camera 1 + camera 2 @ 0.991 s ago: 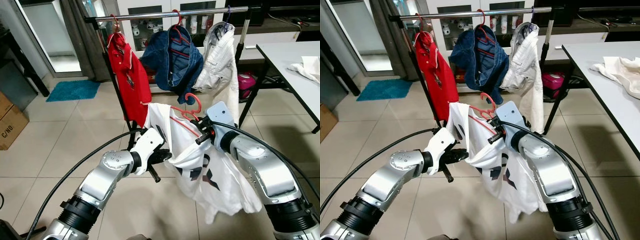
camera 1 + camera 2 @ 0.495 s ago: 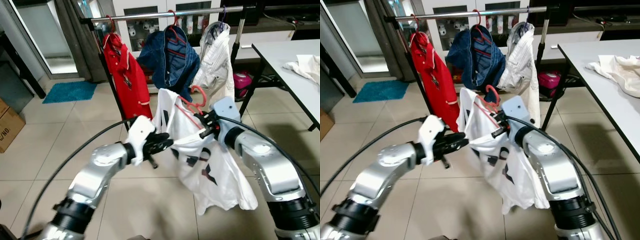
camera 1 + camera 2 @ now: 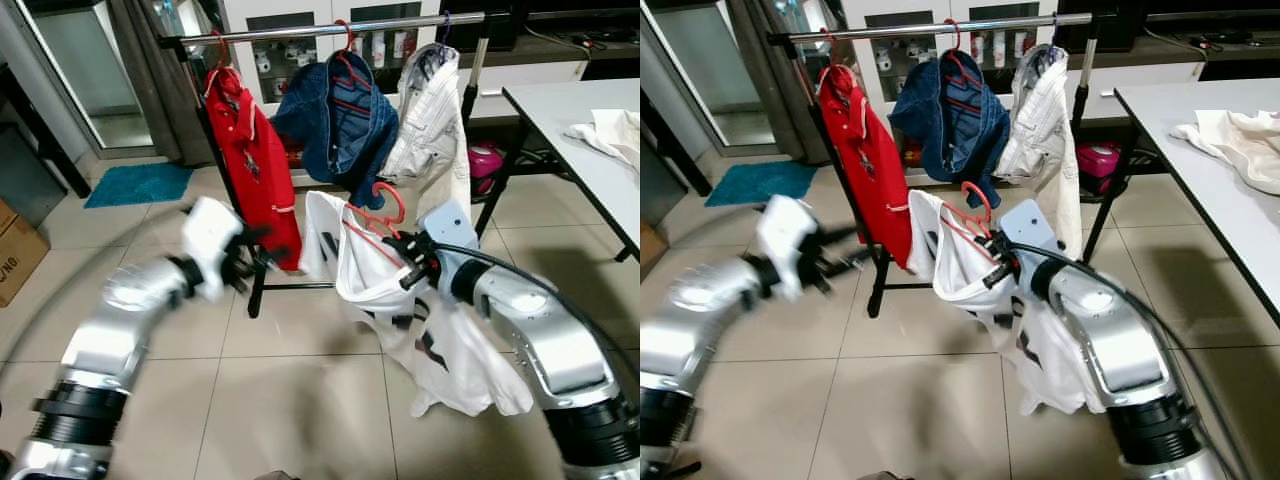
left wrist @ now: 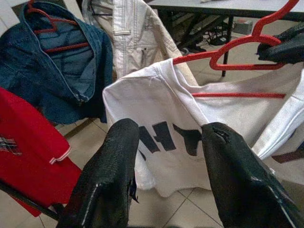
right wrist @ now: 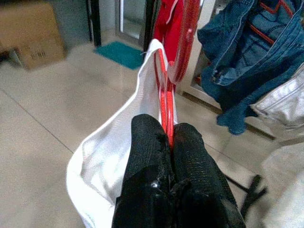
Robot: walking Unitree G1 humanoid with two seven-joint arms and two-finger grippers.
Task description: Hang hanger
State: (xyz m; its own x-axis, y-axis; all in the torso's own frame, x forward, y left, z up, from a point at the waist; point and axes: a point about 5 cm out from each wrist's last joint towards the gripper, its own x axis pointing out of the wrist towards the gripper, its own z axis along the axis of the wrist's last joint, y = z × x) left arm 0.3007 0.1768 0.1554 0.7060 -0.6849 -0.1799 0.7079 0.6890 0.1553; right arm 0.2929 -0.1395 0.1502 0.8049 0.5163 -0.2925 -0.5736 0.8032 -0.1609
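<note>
Right end effector [image 3: 403,262] clamps red hanger [image 3: 375,215]; left end effector [image 3: 252,266] spread, apart.

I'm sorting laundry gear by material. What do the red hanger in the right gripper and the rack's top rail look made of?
The red hanger, pinched in the right gripper, looks like glossy moulded plastic: thin, uniformly coloured, with a sheen. The top rail looks like polished metal tube, silvery with bright reflections; whether steel or chrome-plated is unclear.
</note>
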